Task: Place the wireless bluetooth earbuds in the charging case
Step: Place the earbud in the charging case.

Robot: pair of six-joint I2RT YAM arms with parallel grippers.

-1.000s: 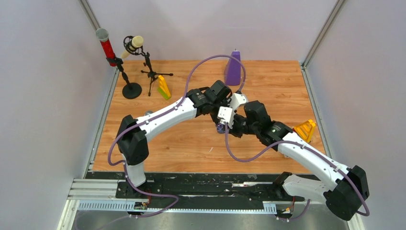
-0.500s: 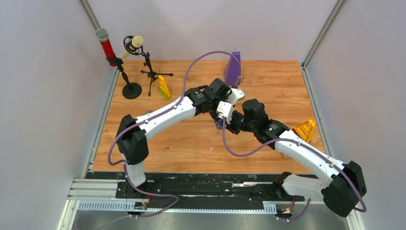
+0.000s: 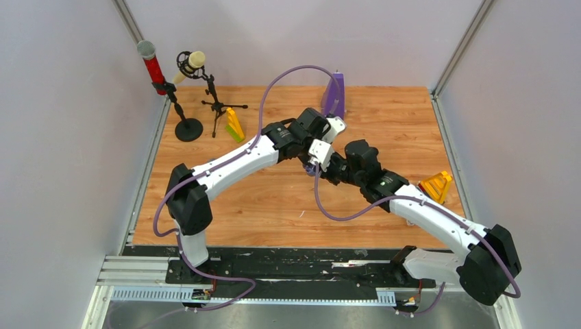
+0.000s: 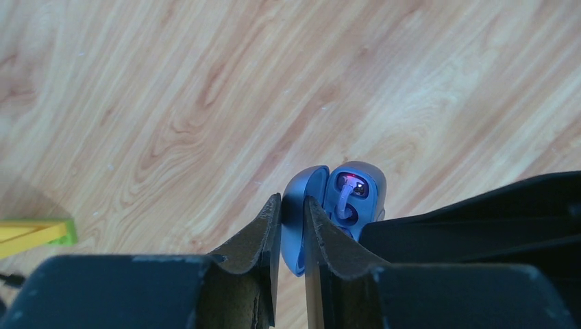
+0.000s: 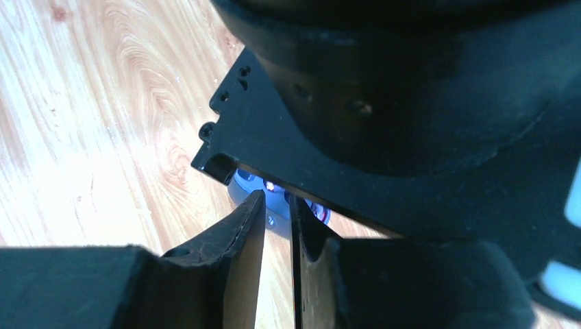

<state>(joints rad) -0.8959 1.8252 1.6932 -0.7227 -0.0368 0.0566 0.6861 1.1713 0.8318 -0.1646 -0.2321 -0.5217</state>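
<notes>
The blue-purple charging case (image 4: 356, 199) stands open above the wooden table (image 4: 171, 89). A pale earbud (image 4: 344, 200) sits in its inner well under a glowing red light. My left gripper (image 4: 292, 200) is shut on the case's raised lid (image 4: 301, 226), one finger on each face. My right gripper (image 5: 276, 197) is shut on the case's body (image 5: 274, 205) from the other side, and the left arm's black wrist covers most of that view. From above, the two grippers meet at mid-table over the case (image 3: 314, 171), which is nearly hidden. No other earbuds are visible.
A purple cone-shaped object (image 3: 334, 96) stands at the back. Two microphones on stands (image 3: 186, 127) and a yellow-green wedge (image 3: 234, 125) are at the back left. An orange wedge (image 3: 436, 185) lies by the right wall.
Both grippers have shifted together a little toward the back left, carrying the case. The left jaws have narrowed slightly.
</notes>
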